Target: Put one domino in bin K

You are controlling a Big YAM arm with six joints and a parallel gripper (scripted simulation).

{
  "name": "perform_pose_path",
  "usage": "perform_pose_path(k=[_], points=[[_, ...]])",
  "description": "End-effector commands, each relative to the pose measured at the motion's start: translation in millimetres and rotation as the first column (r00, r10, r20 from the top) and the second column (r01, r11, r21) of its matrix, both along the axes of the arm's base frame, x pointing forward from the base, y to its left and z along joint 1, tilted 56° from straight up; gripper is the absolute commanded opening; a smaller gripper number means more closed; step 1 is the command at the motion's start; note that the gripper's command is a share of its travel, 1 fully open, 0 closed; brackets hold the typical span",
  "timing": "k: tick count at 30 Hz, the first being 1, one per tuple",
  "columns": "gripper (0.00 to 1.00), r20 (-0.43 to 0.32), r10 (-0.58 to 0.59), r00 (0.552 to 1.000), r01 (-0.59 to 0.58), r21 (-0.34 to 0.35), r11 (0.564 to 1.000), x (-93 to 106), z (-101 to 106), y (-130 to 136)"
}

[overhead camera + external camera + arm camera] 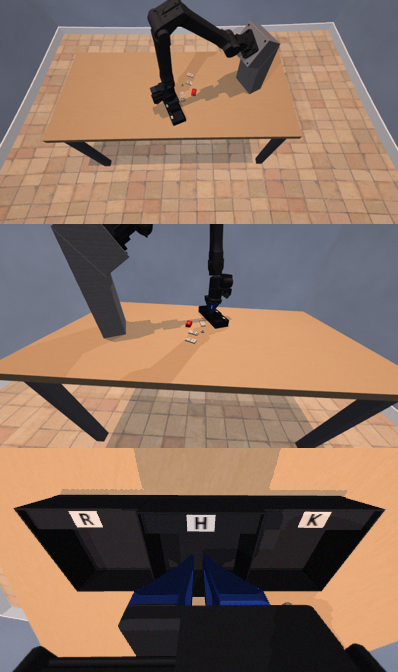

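A black bin (174,112) (200,543) with three compartments marked R, H and K lies near the table's middle. My gripper (198,560) (212,309) is shut with nothing between its blue fingers. It points down into the H compartment, low over the bin. The K compartment (290,555) and the R compartment look empty. Three white dominoes lie on the table beside the bin: one close to it (182,95), one further off (189,82) and one furthest (190,74). They also show in the exterior view (202,323) (193,332) (190,339).
A small red block (193,92) lies next to the nearest domino. A small grey nut (182,84) lies between the dominoes. The arm's large grey base box (257,57) stands at the table's back right.
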State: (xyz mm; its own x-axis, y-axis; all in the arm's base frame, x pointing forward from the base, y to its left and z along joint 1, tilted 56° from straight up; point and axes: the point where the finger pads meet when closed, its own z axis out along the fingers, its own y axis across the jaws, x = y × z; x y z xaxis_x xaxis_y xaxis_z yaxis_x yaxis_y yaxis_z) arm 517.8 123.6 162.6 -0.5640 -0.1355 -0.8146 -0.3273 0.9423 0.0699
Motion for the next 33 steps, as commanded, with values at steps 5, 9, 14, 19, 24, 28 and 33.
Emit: perform_pose_path(k=[5, 9, 14, 19, 24, 28, 33], points=[[0.09, 0.028, 0.001, 1.000, -0.002, 0.011, 1.000, 17.7, 0, 11], [0.09, 0.030, -0.004, 1.000, 0.004, 0.006, 1.000, 15.6, 3, 4], [0.09, 0.052, -0.014, 0.999, 0.013, 0.014, 1.000, 18.2, 12, 0], [0.09, 0.055, -0.015, 0.998, 0.014, 0.014, 1.000, 18.7, 13, -1], [0.09, 0.058, -0.013, 0.998, 0.012, 0.014, 1.000, 19.1, 15, 0], [0.09, 0.058, -0.013, 0.998, 0.013, 0.013, 1.000, 19.2, 16, -1], [0.09, 0.057, -0.012, 0.998, 0.012, 0.013, 1.000, 19.2, 17, -1]])
